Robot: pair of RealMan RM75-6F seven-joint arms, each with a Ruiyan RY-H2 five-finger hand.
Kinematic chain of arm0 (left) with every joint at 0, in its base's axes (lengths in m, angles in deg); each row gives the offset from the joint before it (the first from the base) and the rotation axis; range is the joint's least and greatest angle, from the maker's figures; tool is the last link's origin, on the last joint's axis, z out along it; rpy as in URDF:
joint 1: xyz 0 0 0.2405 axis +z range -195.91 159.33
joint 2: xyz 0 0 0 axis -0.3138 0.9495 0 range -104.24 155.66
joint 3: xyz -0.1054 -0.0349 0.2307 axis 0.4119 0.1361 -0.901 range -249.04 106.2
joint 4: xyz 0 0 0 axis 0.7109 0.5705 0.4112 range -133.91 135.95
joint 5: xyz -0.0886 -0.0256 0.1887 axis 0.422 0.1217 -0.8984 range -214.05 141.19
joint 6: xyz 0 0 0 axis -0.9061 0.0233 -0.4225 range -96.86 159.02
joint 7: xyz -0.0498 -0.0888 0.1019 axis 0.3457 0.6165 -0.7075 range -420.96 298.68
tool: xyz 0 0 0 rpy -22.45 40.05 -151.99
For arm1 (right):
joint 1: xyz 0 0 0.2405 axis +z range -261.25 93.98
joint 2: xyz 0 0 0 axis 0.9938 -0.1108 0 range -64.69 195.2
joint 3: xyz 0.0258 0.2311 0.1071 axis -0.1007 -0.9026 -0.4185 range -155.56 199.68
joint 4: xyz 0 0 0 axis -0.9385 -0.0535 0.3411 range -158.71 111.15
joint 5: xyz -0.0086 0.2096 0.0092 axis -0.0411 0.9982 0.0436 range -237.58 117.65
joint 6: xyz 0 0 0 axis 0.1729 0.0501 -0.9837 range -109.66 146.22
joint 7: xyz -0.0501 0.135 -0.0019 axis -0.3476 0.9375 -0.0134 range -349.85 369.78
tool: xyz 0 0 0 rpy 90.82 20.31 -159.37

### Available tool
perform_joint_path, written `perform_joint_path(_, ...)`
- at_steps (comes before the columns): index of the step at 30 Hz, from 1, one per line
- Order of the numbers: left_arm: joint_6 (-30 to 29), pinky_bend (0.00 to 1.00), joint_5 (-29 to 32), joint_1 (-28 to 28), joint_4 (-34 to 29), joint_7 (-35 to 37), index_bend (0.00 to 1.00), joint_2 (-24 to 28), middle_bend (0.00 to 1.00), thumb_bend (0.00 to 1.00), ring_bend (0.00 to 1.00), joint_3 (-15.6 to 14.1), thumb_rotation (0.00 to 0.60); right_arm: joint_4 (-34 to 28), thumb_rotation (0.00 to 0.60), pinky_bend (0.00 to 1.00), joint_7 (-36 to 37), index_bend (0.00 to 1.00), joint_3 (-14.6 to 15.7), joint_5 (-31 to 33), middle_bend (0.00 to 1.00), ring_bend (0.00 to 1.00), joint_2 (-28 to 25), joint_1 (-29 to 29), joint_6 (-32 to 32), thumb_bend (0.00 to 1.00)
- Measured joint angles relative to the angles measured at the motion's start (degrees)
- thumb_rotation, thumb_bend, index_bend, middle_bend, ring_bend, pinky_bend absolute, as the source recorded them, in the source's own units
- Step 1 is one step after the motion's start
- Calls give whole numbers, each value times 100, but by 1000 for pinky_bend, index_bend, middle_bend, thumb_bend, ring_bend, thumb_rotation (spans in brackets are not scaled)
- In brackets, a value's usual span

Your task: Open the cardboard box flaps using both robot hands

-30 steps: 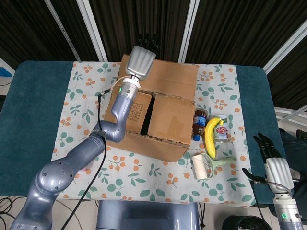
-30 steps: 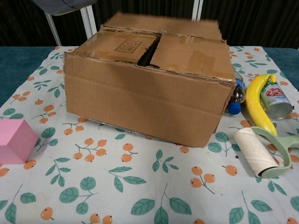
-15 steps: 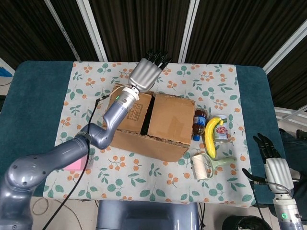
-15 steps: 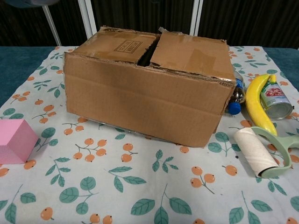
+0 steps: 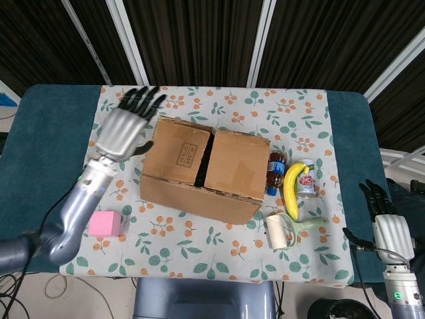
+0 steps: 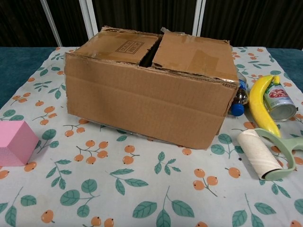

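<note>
- We see the left hand (image 5: 123, 129) just beside the upper left corner of the cardboard box (image 5: 202, 169), fingers spread wide and holding nothing; we cannot tell whether it touches the box wall.
- We see the right hand (image 5: 390, 222) well apart from the box, off the counter's lower right edge, fingers extended and apart, holding nothing.
- Neither hand shows in the chest view.
- The cardboard box (image 6: 151, 90) sits near the middle of the floral cloth (image 5: 219, 249) on the counter (image 5: 46, 153).
- Its two top flaps (image 6: 191, 54) lie down over the opening, with a dark gap between them along the middle.
- The right flap stands slightly raised at its inner edge in the chest view.
- A small bottle (image 5: 275, 171) lies touching the box's right wall.
- A banana (image 5: 293, 188) lies just right of the bottle, with a tin can (image 5: 307, 185) touching its far side.
- A lint roller (image 5: 287, 230) with a green handle lies near the box's lower right corner.
- A pink block (image 5: 105, 224) sits near the box's lower left corner, apart from it.
</note>
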Motion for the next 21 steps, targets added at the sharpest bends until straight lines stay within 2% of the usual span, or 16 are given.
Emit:
perform_joint_path(5, -1143, 98, -436, 1183, -496, 161, 3, 413, 0, 133, 0, -419, 600, -205, 600, 229, -215, 0, -68, 18, 0, 18, -139, 55, 37, 244)
perform_joint_path(9, -1620, 93, -704, 1820, -646, 524, 0, 551, 0, 132, 0, -666, 600, -426, 600, 229, -477, 0, -181, -13, 0, 18, -287, 194, 110, 244)
perform_joint_path(16, -2199, 87, -1067, 2650, -519, 1115, 0, 520, 0, 132, 0, -945, 600, -871, 600, 229, -954, 0, -490, -110, 0, 17, -595, 673, 475, 234)
perform_joint_path(21, -2214, 87, -1089, 3076, -125, 1515, 0, 328, 0, 132, 0, -1042, 600, -1251, 600, 229, -1367, 0, -810, -122, 0, 16, -858, 1205, 960, 232)
